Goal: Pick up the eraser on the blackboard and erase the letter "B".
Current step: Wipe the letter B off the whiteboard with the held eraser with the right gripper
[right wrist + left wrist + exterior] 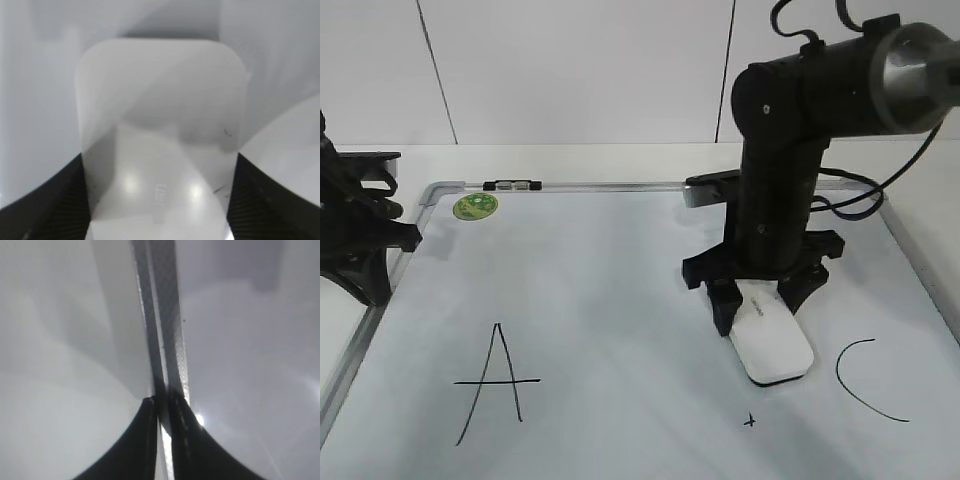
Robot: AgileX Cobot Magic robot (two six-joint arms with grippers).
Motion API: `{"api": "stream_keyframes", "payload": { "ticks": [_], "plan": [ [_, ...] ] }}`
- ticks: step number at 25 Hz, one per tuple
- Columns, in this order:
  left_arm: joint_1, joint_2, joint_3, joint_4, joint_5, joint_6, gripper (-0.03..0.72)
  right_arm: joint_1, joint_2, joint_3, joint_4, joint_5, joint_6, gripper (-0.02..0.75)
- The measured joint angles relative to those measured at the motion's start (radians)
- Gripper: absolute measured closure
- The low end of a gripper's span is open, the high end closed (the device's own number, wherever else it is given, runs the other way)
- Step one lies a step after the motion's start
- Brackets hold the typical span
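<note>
The white eraser (pixel 775 345) lies flat on the blackboard (pixel 600 270), a white board with a grey frame, between the letters "A" (pixel 496 385) and "C" (pixel 865 380). My right gripper (pixel 757 305) is shut on the eraser's far end, its fingers on both long sides. In the right wrist view the eraser (pixel 160 110) fills the space between the jaws (pixel 157 167). No letter "B" shows; only a small black speck (pixel 750 421) sits on the board in front of the eraser. My left gripper (pixel 372 285) is shut and empty at the board's left edge, over the frame (pixel 170 330).
A round green magnet (pixel 476 206) and a small black clip (pixel 512 185) sit at the board's far left corner. The right arm's cable (pixel 860 195) hangs over the board's far right edge. A white wall stands behind the table.
</note>
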State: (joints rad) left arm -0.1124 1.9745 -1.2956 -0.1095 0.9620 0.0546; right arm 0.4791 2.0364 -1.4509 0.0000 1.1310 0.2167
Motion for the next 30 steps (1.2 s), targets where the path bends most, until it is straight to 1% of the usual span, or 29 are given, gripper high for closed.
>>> {"api": "stream_keyframes", "payload": {
  "ticks": [2,5,10,17,26,30],
  "plan": [
    [0.0,0.0,0.0,0.0,0.002,0.0,0.663,-0.035,0.013,-0.03,-0.006,-0.002,0.0,0.169],
    [0.0,0.0,0.0,0.0,0.004,0.0,0.663,-0.058,0.031,-0.065,-0.033,0.007,-0.004,0.17],
    [0.0,0.0,0.0,0.0,0.004,0.0,0.663,-0.056,0.033,-0.073,-0.029,0.015,-0.023,0.17],
    [0.0,0.0,0.0,0.0,0.011,0.0,0.663,-0.036,0.036,-0.075,-0.023,0.031,-0.043,0.171],
    [0.0,0.0,0.0,0.004,0.024,0.0,0.663,0.016,0.034,-0.075,-0.055,0.045,-0.058,0.171],
    [0.0,0.0,0.0,0.004,0.025,0.0,0.663,0.039,0.006,-0.059,-0.017,0.049,-0.062,0.171]
  ]
}}
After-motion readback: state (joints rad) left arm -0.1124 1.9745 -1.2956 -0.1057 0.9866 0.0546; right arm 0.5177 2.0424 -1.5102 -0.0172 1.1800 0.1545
